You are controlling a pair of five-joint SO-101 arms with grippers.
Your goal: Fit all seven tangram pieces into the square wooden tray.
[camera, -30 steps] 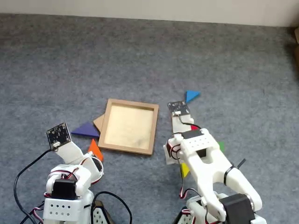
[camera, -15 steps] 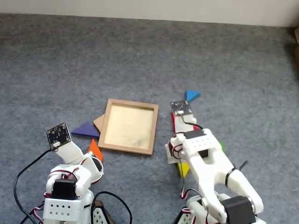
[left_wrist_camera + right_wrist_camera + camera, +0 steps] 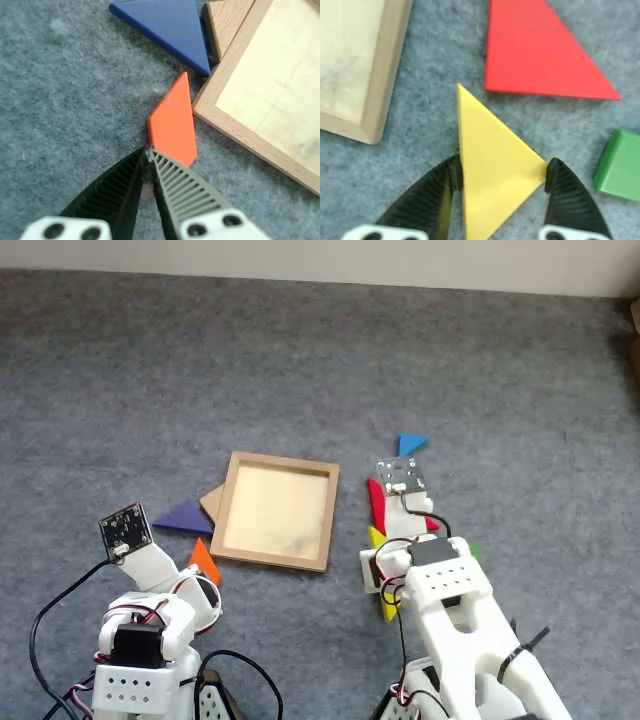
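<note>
Two grippers sit low in the high view: my left gripper (image 3: 149, 155), pinched closed on nothing, at lower left with its tip at the orange piece (image 3: 172, 125), and my right gripper (image 3: 502, 167), spread wide astride the yellow triangle (image 3: 485, 145), which lies flat just right of centre. I judge that grasping that triangle is the step in hand. Next I must close on its edges, lift it, and carry it left over the rim of the empty tray (image 3: 280, 462) at mid-frame.

Robotics lab or hobby bench setup: grey felt cover (image 3: 300, 360) over the table, small white printed left arm (image 3: 140, 640) and right arm (image 3: 455, 590) near side, loose black cable (image 3: 40, 625), pale wall strip (image 3: 300, 258) far edge.
</note>
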